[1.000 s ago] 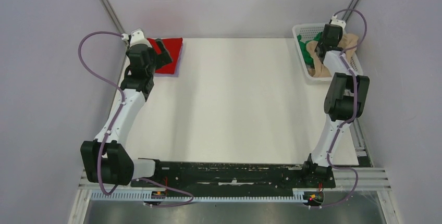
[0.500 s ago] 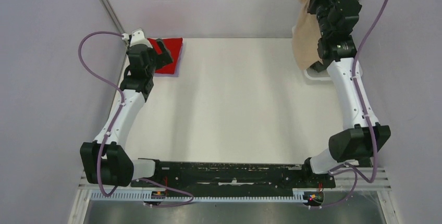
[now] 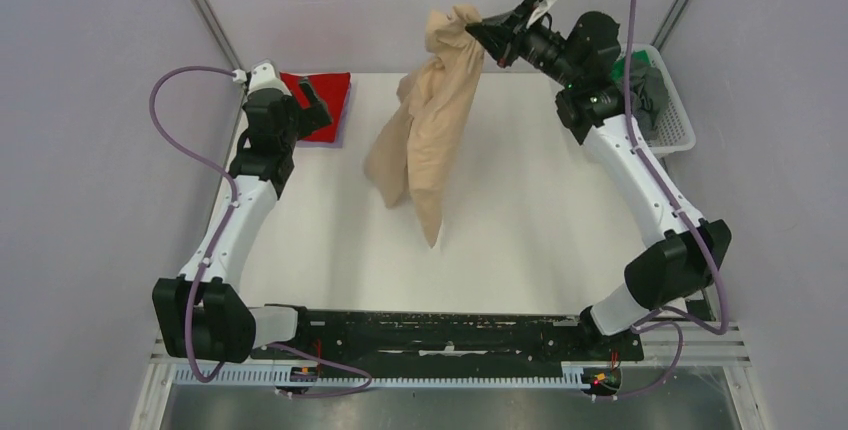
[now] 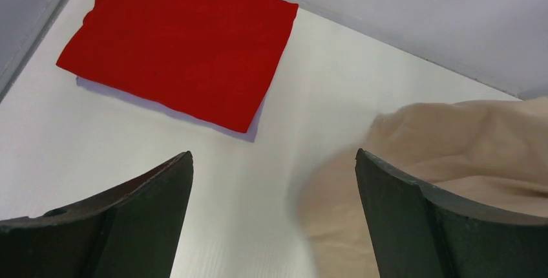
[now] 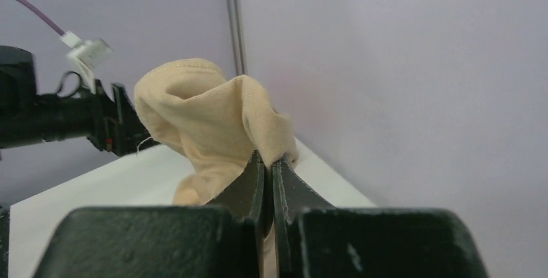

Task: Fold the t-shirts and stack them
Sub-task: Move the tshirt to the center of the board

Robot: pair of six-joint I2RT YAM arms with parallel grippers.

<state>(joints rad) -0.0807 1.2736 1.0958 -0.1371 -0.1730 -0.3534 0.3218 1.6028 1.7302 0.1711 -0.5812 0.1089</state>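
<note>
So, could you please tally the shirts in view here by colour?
Red shirt: 1
Beige shirt: 1
Green shirt: 1
Grey shirt: 1
Lavender shirt: 1
Total: 5; the green and grey ones lie in the basket, partly hidden.

Your right arm is lifted high, elbow bent and wrist angled up and toward the left, and your right tool (image 3: 478, 30) has its fingers pressed together on a bunch of the beige t-shirt (image 3: 425, 130). Your left arm stretches forward along the left side, wrist low, with the left tool (image 3: 318, 100) spread wide and holding nothing.
</note>
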